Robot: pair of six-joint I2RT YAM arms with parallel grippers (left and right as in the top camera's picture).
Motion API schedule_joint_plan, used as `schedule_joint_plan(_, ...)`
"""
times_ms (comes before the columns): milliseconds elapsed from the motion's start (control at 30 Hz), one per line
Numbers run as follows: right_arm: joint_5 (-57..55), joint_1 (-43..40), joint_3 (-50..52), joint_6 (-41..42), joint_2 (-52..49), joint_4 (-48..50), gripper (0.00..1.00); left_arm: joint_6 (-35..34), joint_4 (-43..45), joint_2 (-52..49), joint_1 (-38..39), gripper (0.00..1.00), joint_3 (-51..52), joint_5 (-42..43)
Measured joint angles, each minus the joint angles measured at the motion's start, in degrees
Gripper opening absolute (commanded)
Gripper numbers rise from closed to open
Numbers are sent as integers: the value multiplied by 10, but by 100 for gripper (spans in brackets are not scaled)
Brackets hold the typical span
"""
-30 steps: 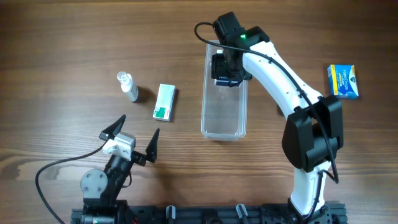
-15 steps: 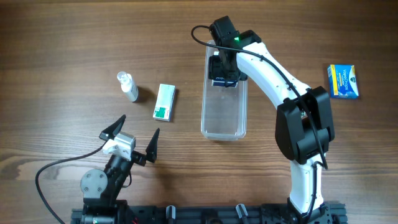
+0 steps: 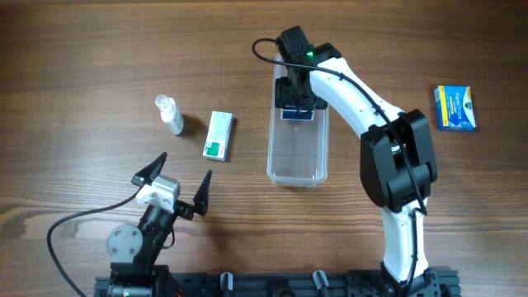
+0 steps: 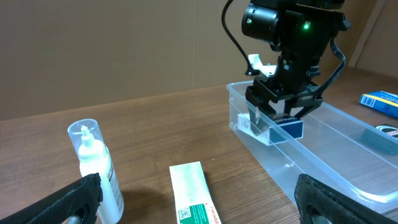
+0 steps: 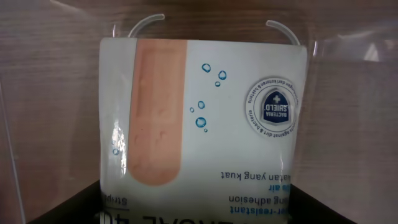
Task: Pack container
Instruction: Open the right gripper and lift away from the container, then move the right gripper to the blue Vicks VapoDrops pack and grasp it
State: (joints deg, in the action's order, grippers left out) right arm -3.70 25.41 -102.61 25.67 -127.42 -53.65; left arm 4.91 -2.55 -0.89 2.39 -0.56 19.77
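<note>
Overhead, the container [image 3: 297, 161], a long clear plastic bin, lies in the middle of the table [image 3: 82, 58], its length running from far to near. At its far end the right pincer [image 3: 297, 106] reaches down inside, with its jaws on either side of a white and blue bandage box [image 5: 205, 118]. You cannot tell whether they press on it or merely flank it. The left pincer [image 3: 186, 165] sits at the near left, spread wide and grasping nothing. Left of the bin are a small white bottle with a clear cap [image 3: 169, 114] and a green and white box [image 3: 219, 134]. A blue and yellow box [image 3: 455, 107] lies well apart on the right. Expect the bin to be light, thin-walled and smooth, so it would likely slide if nudged. If you must move it, take it by the rim of a long wall, near the middle.
</note>
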Motion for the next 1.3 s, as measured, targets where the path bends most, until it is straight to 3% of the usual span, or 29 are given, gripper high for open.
schedule_joint_plan(567, -4, 0, -36, -2, 10, -49, 88, 0, 0, 0, 0, 100, 0, 0)
schedule_joint_plan(833, 4, -12, -90, -69, 137, -98, 100, 0, 0, 0, 0, 100, 0, 0)
schedule_joint_plan(1033, -43, -144, -102, -197, 264, -111, 100, 0, 0, 0, 0, 100, 0, 0)
schedule_joint_plan(1300, 49, -396, -63, -332, 240, -52, 99, 0, 0, 0, 0, 100, 0, 0)
